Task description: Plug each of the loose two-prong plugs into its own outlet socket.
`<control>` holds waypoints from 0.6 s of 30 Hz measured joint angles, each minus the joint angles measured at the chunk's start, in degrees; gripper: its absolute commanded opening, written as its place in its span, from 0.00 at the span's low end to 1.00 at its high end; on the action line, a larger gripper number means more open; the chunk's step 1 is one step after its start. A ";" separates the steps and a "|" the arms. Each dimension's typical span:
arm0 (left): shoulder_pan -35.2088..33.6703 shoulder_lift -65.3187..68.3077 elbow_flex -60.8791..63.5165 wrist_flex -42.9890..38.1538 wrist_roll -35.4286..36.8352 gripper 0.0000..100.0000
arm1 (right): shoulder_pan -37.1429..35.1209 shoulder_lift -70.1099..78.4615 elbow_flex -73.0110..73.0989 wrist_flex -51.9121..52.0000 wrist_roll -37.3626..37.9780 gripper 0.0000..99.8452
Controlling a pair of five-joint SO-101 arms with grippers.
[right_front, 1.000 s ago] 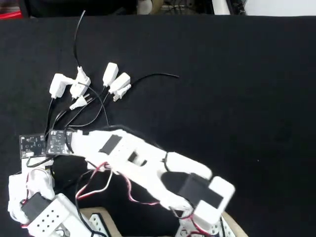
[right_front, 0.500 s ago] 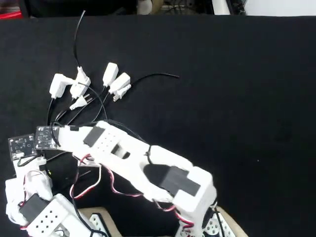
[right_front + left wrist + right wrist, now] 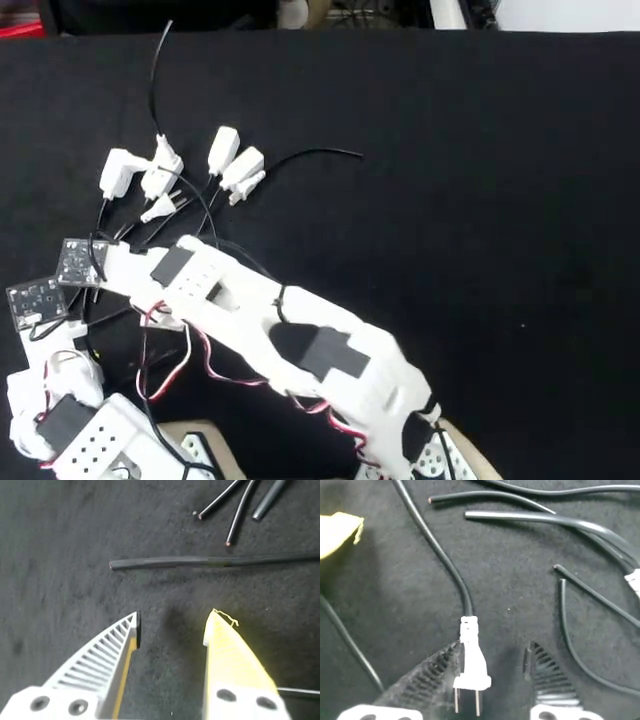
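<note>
On the black surface [image 3: 450, 200], between the fingers of the right gripper [image 3: 493, 647], lies a small white two-prong plug [image 3: 470, 665]. It is flat on the cloth with its pins pointing back toward the wrist. Its black cord [image 3: 435, 555] runs away from the gripper. The plug body rests against one finger and a gap is left to the other, so these fingers are apart and nothing is clamped yet.

The plug looks light and hard, a moulded body with two stiff pins. I would expect it to skid on the cloth or pivot if only one finger pushes it. The cord looks springy enough to twist the plug once lifted. The best hold seems to be across the broad flanks of the body, behind the pins and ahead of the narrow collar where the cord enters.

Nearby, the left gripper [image 3: 175, 615] hovers with its fingers apart over bare cloth, short of a thick cut cord [image 3: 210, 562]. Further up the surface sits a bunch of white plug bodies [image 3: 160, 165] with tangled leads.

Compared with a second ago, the right arm [image 3: 250, 310] has stretched out flatter and swung its wrist closer to the left edge. The left arm [image 3: 70, 430] has shifted aside with it, and the bunch of plugs has not stirred.
</note>
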 measured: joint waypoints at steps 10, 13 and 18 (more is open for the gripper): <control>0.18 -0.35 0.00 -0.09 -0.26 0.22 | -0.44 10.81 -16.70 16.79 -3.08 0.07; 0.35 -0.09 0.09 -0.09 -0.53 0.22 | -1.32 13.27 -20.84 20.31 -3.87 0.02; 0.53 0.00 0.09 -0.09 -0.62 0.22 | -1.05 15.03 -24.18 22.68 -5.63 0.01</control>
